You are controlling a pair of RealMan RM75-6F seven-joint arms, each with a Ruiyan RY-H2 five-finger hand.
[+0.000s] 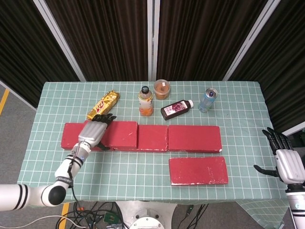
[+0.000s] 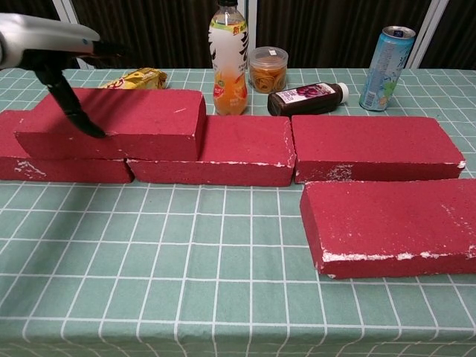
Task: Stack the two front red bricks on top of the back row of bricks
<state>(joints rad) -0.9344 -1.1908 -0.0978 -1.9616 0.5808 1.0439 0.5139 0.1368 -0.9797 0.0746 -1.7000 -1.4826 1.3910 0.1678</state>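
One red brick (image 1: 119, 134) (image 2: 141, 119) lies stacked on the left part of the back row of red bricks (image 1: 193, 138) (image 2: 375, 145). My left hand (image 1: 93, 132) (image 2: 44, 41) hovers over that stacked brick's left end, fingers spread and holding nothing; its thumb hangs down in front of the brick's front face. A second red brick (image 1: 198, 170) (image 2: 394, 223) lies flat on the table in front of the row's right end. My right hand (image 1: 286, 163) is open beyond the table's right edge, seen only in the head view.
Behind the row stand a gold snack bar (image 1: 103, 105) (image 2: 134, 78), an orange drink bottle (image 1: 145, 101) (image 2: 229, 56), a small round tub (image 1: 161, 88) (image 2: 268, 68), a dark bottle on its side (image 1: 176, 109) (image 2: 306, 98) and a can (image 1: 208, 99) (image 2: 385, 58).
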